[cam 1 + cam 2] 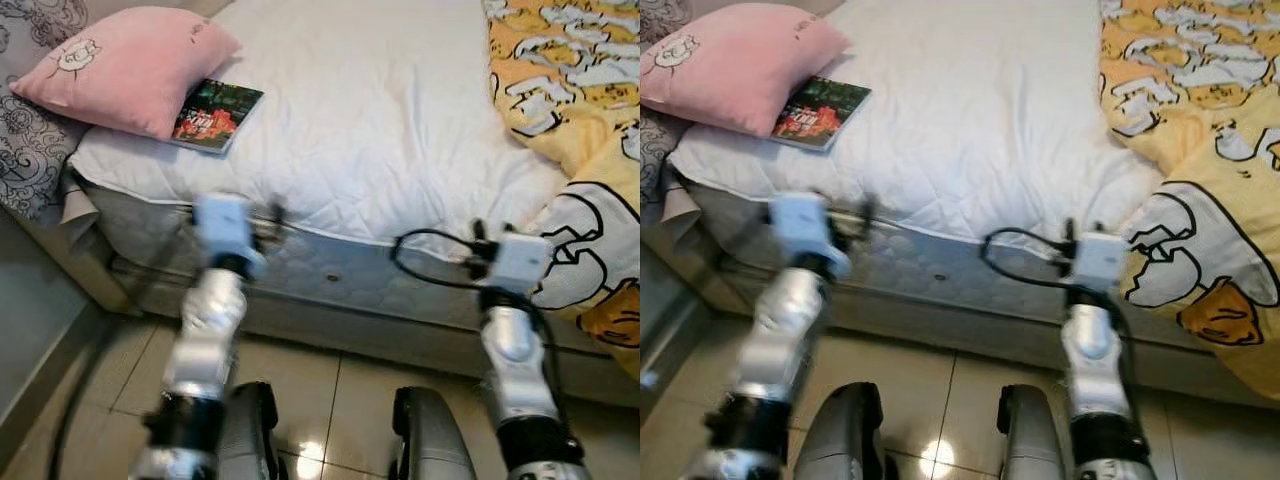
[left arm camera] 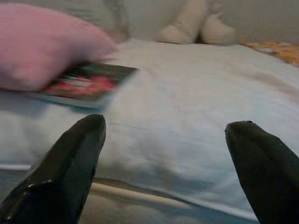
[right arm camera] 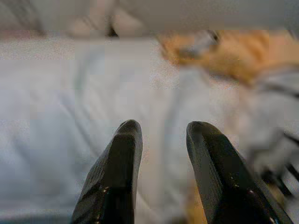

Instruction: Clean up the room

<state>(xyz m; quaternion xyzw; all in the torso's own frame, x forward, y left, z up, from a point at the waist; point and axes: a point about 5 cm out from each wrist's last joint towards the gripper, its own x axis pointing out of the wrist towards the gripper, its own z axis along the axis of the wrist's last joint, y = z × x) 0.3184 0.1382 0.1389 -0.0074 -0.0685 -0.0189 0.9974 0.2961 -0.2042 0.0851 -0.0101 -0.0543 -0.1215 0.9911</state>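
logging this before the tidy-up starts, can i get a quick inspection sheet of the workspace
surface: bed with a white quilted mattress cover, front edge facing the robot
job's things: book lying flat near the bed's left corner, one end tucked under the pink pillow
clutter: yellow cartoon-print blanket bunched on the right side and hanging over the bed's edge
grippers: left gripper open, fingers spread wide, pointed at the bare cover right of the book from in front of the bed's edge; right gripper open with a narrower gap, aimed at the cover beside the blanket; neither holds anything
cables: black cable loop at the right wrist
surroundings: tiled floor below; grey patterned fabric left of the bed; pale plush toy at the far side
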